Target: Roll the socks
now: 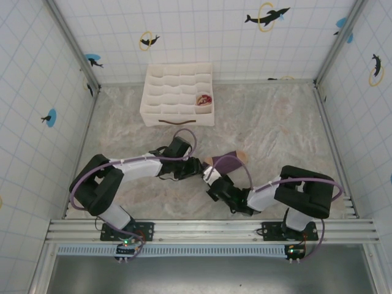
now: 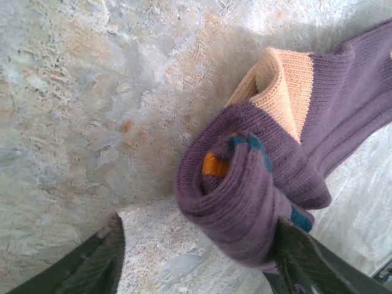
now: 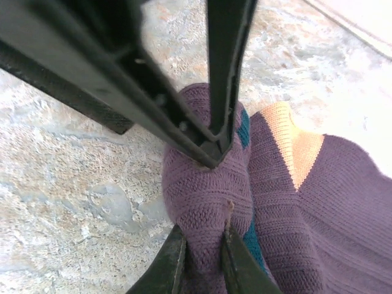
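Right gripper [image 3: 202, 262] is nearest to the arm bases. Its jaws are almost closed and they pinch a fold of the purple sock [image 3: 205, 196] at the rolled end, so this arm holds the roll. Just beyond it, the left gripper [image 2: 199, 245] stands with its jaws wide apart around the same roll. The right finger [image 2: 312, 263] touches the fabric, the left finger [image 2: 98, 263] is apart from it over the bare surface [image 2: 73, 110], and this gripper grips nothing.

From above, both grippers meet at the near-left end of the sock. The sock's long axis runs from the roll away to the far right and ends at the tan toe [image 1: 241, 157]. The part that is not yet rolled lies flat on the surface, beyond the jaws. I judge that the next move must turn the roll along this axis toward the tan end. The right arm already has the grip, and the left arm is equally near and free to take a new hold.

Farther back stands the white organiser box [image 1: 153, 101], well apart from the arms. One compartment on its right side has a small red and pale bundle [image 1: 204, 99], perhaps the other sock.
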{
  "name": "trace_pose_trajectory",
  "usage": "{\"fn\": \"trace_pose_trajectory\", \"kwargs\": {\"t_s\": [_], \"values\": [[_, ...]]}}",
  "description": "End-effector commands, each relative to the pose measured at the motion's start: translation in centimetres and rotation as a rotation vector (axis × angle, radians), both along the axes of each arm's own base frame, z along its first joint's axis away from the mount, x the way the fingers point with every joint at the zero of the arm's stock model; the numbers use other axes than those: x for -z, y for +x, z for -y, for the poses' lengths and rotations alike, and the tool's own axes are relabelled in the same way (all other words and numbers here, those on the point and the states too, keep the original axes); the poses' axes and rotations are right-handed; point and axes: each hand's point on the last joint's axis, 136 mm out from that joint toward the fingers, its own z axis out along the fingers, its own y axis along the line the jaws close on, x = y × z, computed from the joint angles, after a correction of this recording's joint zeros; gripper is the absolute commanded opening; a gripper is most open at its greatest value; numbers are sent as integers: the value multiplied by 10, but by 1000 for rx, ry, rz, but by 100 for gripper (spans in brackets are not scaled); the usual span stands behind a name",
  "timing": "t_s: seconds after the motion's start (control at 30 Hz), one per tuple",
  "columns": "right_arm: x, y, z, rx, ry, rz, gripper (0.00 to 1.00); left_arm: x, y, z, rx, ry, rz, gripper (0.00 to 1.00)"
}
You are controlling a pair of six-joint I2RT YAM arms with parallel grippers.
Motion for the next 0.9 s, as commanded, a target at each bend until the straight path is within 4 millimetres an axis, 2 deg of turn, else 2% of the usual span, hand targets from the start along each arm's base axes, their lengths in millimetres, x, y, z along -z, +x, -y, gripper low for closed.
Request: {"fn": "trace_pose_trajectory", "kwargs": {"t_s": [0.0, 0.3, 0.63, 0.87], "values": [[62, -36, 34, -55, -92, -293, 0, 14, -11, -28, -35, 107, -51, 68], [65, -42, 34, -46, 99, -527, 0, -17, 4, -30, -80, 42, 49, 71], [74, -27, 34, 113, 267, -879, 0, -8, -1, -24, -80, -18, 41, 65], [75, -23, 36, 225, 382, -1087, 0, -8, 3, -5, -87, -86, 56, 63]]}}
